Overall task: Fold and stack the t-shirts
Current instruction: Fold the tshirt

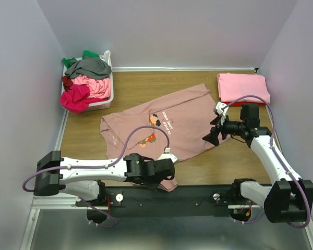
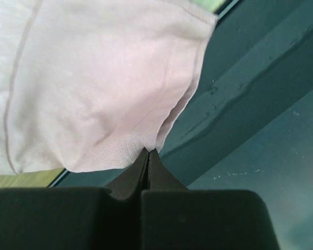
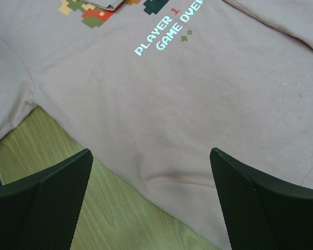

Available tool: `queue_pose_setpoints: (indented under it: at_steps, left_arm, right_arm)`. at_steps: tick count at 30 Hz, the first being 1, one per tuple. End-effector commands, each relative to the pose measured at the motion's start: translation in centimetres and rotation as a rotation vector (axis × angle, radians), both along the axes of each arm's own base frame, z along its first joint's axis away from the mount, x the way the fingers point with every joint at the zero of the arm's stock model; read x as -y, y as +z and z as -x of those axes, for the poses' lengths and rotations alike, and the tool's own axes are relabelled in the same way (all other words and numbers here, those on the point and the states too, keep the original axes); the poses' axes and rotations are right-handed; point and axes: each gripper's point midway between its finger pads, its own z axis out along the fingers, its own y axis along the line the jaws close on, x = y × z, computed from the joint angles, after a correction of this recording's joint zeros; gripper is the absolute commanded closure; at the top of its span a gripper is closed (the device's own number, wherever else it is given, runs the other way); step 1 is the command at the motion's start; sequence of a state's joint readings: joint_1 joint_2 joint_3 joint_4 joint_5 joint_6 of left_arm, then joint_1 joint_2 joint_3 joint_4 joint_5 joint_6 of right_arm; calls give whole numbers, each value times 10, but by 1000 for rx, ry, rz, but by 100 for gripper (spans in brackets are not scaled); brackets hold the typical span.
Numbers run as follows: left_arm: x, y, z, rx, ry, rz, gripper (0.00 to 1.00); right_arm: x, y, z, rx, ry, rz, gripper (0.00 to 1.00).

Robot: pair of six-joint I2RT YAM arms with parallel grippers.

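Note:
A dusty-pink t-shirt [image 1: 177, 122] with a pixel-art print and white text lies spread on the wooden table, print up. My left gripper [image 1: 169, 174] is shut on its near sleeve edge [image 2: 115, 130], which hangs over the black front rail. My right gripper [image 1: 213, 136] is open just above the shirt's right edge [image 3: 198, 120], one finger [image 3: 52, 192] over bare wood, the other [image 3: 261, 198] over cloth. A folded pink t-shirt [image 1: 242, 87] lies at the back right. More tees, grey, green, red and bright pink, are heaped in a white basket [image 1: 110, 91].
The basket stands at the back left against the lilac wall. Walls close in the table on three sides. A black rail [image 1: 198, 195] runs along the near edge between the arm bases.

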State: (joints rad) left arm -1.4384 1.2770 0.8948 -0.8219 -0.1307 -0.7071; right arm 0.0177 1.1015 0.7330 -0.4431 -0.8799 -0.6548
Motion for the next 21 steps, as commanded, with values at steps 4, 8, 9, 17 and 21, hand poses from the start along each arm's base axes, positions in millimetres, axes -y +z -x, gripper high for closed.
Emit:
queue_pose_setpoints:
  at_steps: [4, 8, 9, 17, 21]
  left_arm:
    - [-2, 14, -24, 55, 49, 49, 100]
    - [-1, 16, -32, 72, 62, 53, 100]
    - [-1, 17, -35, 78, 64, 54, 100]
    - [3, 27, -58, 124, 91, 85, 100]
    - [5, 29, -71, 149, 103, 90, 100]
  right_arm:
    - [3, -4, 2, -19, -7, 5, 0]
    - [3, -6, 2, -24, -8, 9, 0]
    - [3, -7, 2, -24, -10, 11, 0]
    - [4, -9, 1, -31, -13, 19, 0]
    - [10, -14, -4, -35, -38, 51, 0]
